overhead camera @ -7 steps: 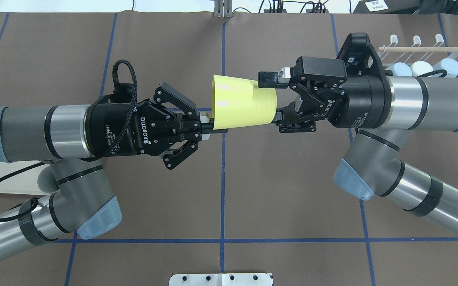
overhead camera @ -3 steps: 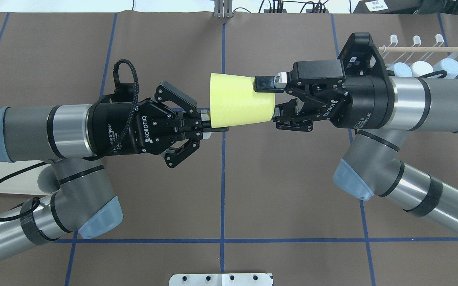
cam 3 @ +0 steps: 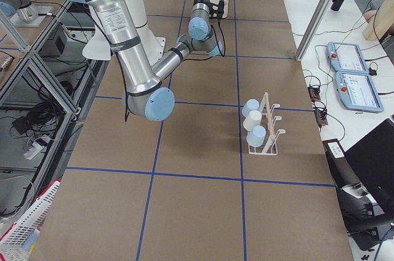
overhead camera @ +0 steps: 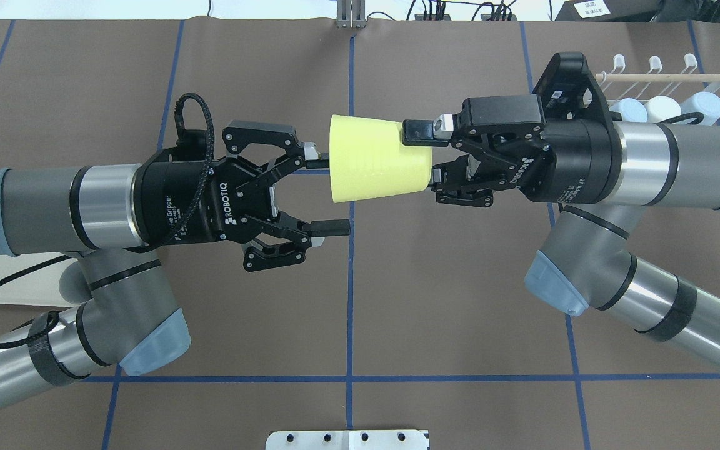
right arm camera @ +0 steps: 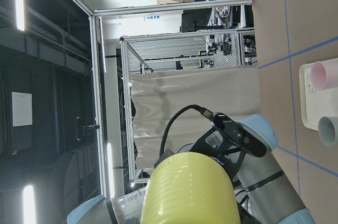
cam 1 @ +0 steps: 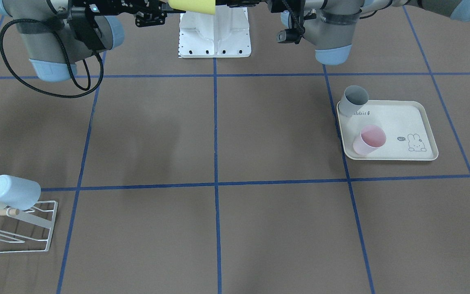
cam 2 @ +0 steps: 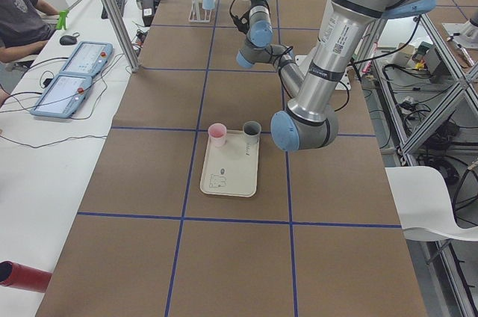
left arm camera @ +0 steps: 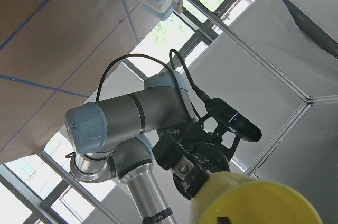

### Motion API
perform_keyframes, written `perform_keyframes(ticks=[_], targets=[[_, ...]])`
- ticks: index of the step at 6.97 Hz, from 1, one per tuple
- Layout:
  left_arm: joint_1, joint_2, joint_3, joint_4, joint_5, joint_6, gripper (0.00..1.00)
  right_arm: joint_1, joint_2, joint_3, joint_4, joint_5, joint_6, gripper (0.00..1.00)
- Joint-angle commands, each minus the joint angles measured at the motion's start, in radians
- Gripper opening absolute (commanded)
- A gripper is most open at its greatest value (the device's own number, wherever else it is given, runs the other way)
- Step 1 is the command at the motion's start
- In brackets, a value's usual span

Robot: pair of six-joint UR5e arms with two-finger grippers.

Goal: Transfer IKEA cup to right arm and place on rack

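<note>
The yellow IKEA cup [overhead camera: 375,159] hangs on its side in mid-air over the table's centre line, its wide mouth toward my left arm. My right gripper [overhead camera: 424,157] is shut on the cup's narrow base end, one finger [overhead camera: 418,132] lying over the outer wall. My left gripper [overhead camera: 337,195] stands open just off the cup's rim, with its fingers spread on either side and touching nothing. The front-facing view cuts the cup [cam 1: 192,5] at its top edge. The white wire rack [overhead camera: 660,84] with its wooden dowel stands at the far right, behind my right wrist.
Pale blue and white cups [overhead camera: 663,107] hang on the rack [cam 1: 18,228]. A cream rabbit-print tray [cam 1: 398,118] on my left side holds a grey cup [cam 1: 353,100] and a pink cup [cam 1: 369,140]. A person [cam 2: 19,14] sits at a side desk.
My left gripper has opened and let go of the cup's rim. The cup stays in my right gripper and has barely moved.
</note>
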Motion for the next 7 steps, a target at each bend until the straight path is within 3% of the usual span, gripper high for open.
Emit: perform_keyframes(ticks=[1, 3, 5, 7], targets=[[-0.045, 0.034, -0.003, 0.018, -0.003, 0.066, 1.00, 0.003, -0.004, 0.000, 0.000, -0.006, 0.000, 0.33], [-0.157, 0.114, 0.022, 0.064, -0.052, 0.197, 1.00, 0.015, -0.011, -0.034, -0.009, -0.014, -0.015, 0.33], [-0.287, 0.181, 0.028, 0.291, -0.228, 0.481, 1.00, 0.057, -0.027, -0.101, -0.100, -0.003, -0.162, 0.33], [-0.388, 0.293, 0.040, 0.398, -0.299, 0.742, 1.00, 0.118, -0.031, -0.097, -0.331, 0.023, -0.334, 0.30]])
